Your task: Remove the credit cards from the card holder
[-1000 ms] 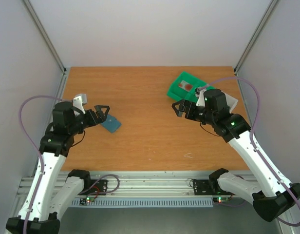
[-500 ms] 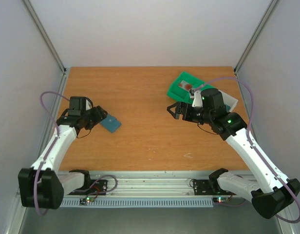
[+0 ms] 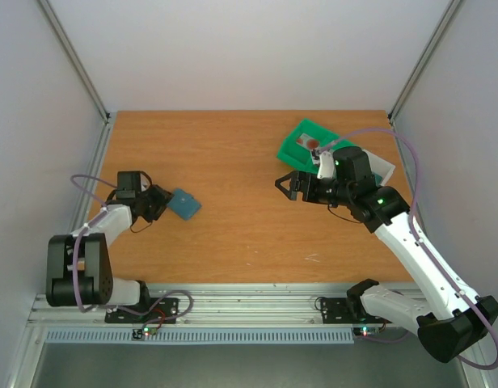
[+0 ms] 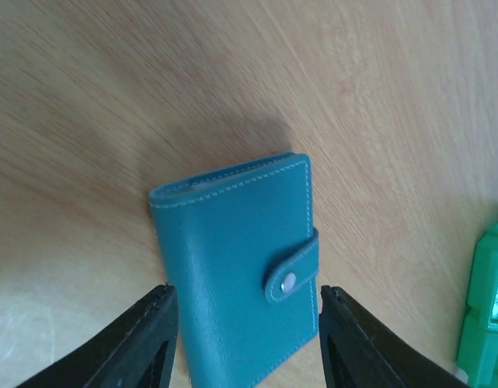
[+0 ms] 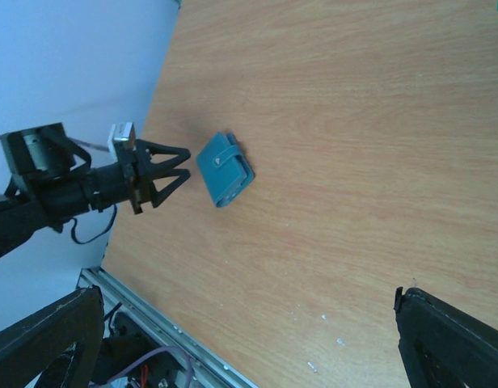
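Note:
The card holder (image 3: pixel 185 204) (image 4: pixel 237 263) (image 5: pixel 225 169), a teal-blue wallet, lies flat on the left of the table with its snap tab fastened. No credit cards show; the holder is closed. My left gripper (image 3: pixel 159 201) (image 4: pixel 247 327) (image 5: pixel 170 172) is low at the holder's left end. Its jaws are open and just above the near end, not yet either side of it. My right gripper (image 3: pixel 290 184) (image 5: pixel 247 295) hangs wide open above the table's right middle, with nothing between its fingers.
A green bin (image 3: pixel 307 144) (image 4: pixel 487 311) stands at the back right with a small reddish thing in it. A white bin (image 3: pixel 385 168) sits beside it, partly behind my right arm. The table's near edge has a metal rail (image 5: pixel 176 323).
My left arm has dropped low and reached toward the holder, and its jaws have narrowed above the near end. My right gripper has drifted slightly left, still open.

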Tool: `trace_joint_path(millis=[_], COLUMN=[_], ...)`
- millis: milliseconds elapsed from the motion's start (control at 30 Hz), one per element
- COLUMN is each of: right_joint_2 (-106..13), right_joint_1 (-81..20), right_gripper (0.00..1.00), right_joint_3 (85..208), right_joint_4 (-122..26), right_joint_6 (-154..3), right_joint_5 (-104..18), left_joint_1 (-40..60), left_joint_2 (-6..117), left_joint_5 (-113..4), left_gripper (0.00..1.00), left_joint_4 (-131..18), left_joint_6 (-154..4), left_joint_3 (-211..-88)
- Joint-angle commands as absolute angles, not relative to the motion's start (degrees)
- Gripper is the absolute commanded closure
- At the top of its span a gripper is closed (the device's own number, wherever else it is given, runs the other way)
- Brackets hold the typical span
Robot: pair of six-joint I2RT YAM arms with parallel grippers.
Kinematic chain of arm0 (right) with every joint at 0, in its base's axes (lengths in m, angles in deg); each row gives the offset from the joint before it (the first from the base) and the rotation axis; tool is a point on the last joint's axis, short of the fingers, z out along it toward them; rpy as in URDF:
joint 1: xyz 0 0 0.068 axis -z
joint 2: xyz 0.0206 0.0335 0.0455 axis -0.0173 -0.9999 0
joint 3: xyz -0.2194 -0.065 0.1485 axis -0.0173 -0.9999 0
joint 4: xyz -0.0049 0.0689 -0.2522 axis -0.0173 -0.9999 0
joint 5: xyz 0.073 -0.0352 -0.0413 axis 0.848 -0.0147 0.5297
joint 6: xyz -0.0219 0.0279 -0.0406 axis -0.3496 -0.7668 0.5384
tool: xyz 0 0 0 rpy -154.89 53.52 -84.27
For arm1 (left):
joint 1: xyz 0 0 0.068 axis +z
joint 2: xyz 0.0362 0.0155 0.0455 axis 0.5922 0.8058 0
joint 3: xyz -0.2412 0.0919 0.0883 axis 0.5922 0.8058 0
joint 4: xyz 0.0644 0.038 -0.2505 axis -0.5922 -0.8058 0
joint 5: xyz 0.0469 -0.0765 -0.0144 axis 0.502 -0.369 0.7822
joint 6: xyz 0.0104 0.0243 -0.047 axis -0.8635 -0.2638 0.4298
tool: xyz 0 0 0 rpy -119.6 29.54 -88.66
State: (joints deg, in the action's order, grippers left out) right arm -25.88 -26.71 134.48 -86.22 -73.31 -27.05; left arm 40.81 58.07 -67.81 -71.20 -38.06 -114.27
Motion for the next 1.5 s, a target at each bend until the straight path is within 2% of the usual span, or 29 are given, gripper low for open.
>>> trace_joint_path(millis=[0,267,367,633,833,1133,1467], right_joint_2=[-25.62,-24.86,-25.20,-25.97,-25.75,-28.10,-32.63], right_joint_1=[-26.55,-26.53,-26.57,-26.56,-26.93,-31.63,-38.35], right_gripper=[0.02,0.02,0.01,0.02,0.05,0.12,0.24], right_joint_3=[133.42,132.88,133.02,132.90,132.46,132.25,131.85], right_joint_4=[-85.54,-85.95,-86.69,-88.64,-89.89,-90.56,-90.16], right_joint_6=[-72.19,-72.38,-72.73,-73.81,-75.09,-75.93,-77.00], right_joint_5=[-24.81,-25.61,-25.85,-26.15,-26.32,-29.41,-33.44], left_joint_1=[41.14,41.10,41.08,41.10,41.07,36.84,25.53], left_joint_2=[62.88,67.58,69.21,71.05,71.92,70.18,65.78], left_joint_5=[-69.68,-70.57,-71.22,-74.24,-79.90,-84.88,-85.49], left_gripper=[0.52,0.52,0.56,0.83,0.99,1.00,1.00], left_joint_4=[-61.68,-56.24,-54.94,-53.88,-52.40,-51.03,-48.92], left_joint_6=[-35.44,-35.11,-35.19,-37.87,-40.02,-39.22,-34.57], left_joint_3=[-113.38,-111.08,-110.54,-110.08,-109.63,-107.62,-105.98])
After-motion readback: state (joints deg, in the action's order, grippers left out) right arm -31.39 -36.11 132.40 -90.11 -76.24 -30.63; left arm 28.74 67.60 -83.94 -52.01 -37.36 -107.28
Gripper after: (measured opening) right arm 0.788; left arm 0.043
